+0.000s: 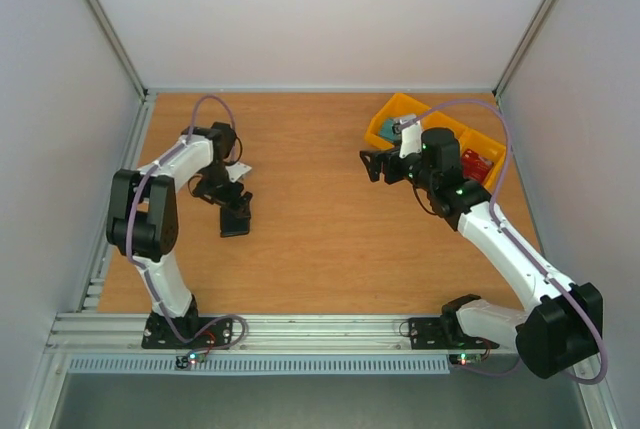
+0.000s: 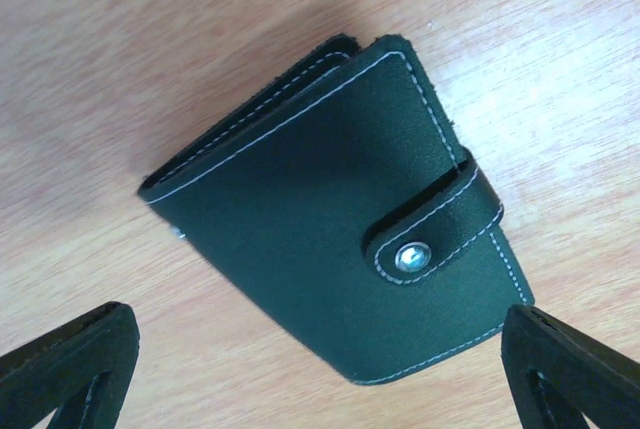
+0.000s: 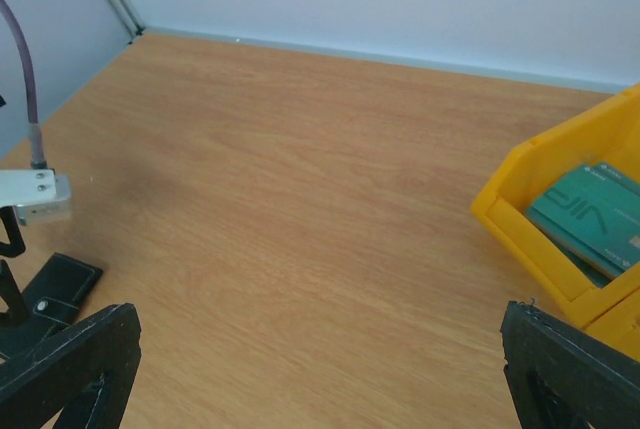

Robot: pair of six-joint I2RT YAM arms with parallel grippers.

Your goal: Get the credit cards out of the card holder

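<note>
The card holder (image 2: 330, 219) is a dark, white-stitched wallet lying flat on the wooden table, closed, with its snap tab (image 2: 432, 231) fastened. No cards show in it. In the top view it is the dark shape (image 1: 236, 219) just under my left gripper (image 1: 222, 194). My left gripper (image 2: 320, 374) hangs over it, open and empty, fingers wide on either side. My right gripper (image 1: 372, 166) is open and empty above the table beside the tray, far from the card holder (image 3: 50, 294). A red card (image 1: 476, 165) and a green card (image 3: 595, 217) lie in the tray.
The yellow three-compartment tray (image 1: 385, 114) stands at the back right, partly under my right arm; its rim shows in the right wrist view (image 3: 520, 199). White walls enclose the table on three sides. A metal rail runs along the near edge.
</note>
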